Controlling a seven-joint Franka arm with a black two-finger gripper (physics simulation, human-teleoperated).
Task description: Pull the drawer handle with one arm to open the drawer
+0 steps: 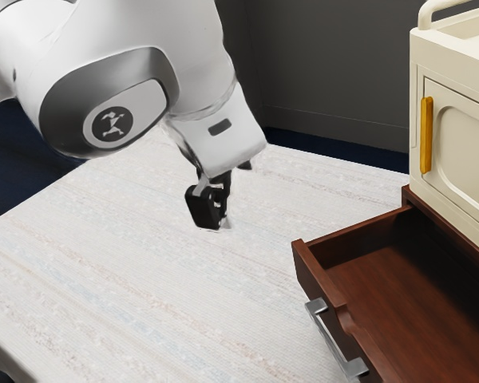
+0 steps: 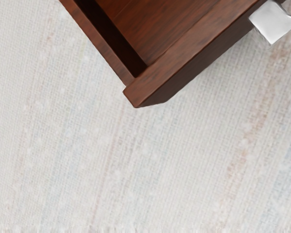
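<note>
One gripper (image 1: 213,214): how far open, cannot be told; no held object seen.
Handle (image 1: 328,338): well apart, toward the exterior view's right and lower edge; long axis along the front of the open drawer (image 1: 304,272).
Further pull, if wanted: likely needs sideways travel first.

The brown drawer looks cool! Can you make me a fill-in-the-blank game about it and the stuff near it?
1. The brown drawer is not shut; it is ____.
2. The silver handle is on the drawer's ____, not its back.
3. The yellow handle is on the cream cabinet's ____.
4. The colour of my gripper is ____.

Missing words: open; front; door; black
</note>
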